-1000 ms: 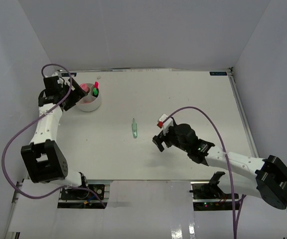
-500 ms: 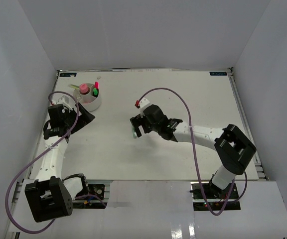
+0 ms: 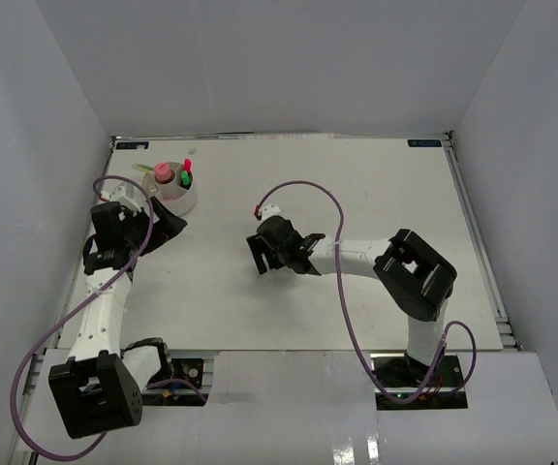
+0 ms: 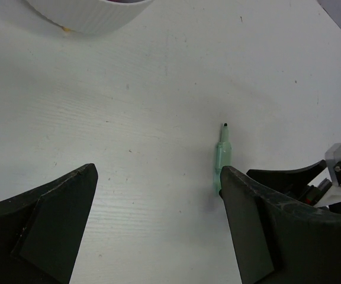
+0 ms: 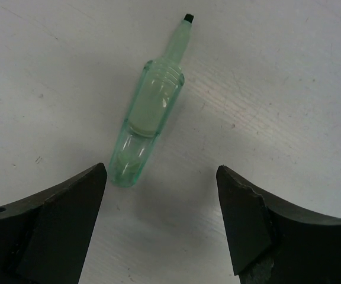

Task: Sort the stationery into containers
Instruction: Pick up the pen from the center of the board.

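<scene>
While the right gripper (image 5: 161,177) hangs wide open over the pale green marker (image 5: 150,112) lying mid-worktop, pickup appears in hand; next: descend, close, carry to the far-left-corner organiser cup (image 3: 175,208).

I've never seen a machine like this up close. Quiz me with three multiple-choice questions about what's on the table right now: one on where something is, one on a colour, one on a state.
1. Where on the white table is the translucent pale green marker?
A) by the far right edge
B) lying flat, one end between the fingers of the right gripper
C) overhanging the near edge

2. What colour is its tip?
A) red
B) blue
C) black

3. How do the right gripper's jaws stand?
A) open
B) shut on the marker
C) shut on nothing

Answers: B, the right wrist view shows it flat with its end between the two fingers; C, the small nib is black; A, a wide gap separates the fingers.
</scene>
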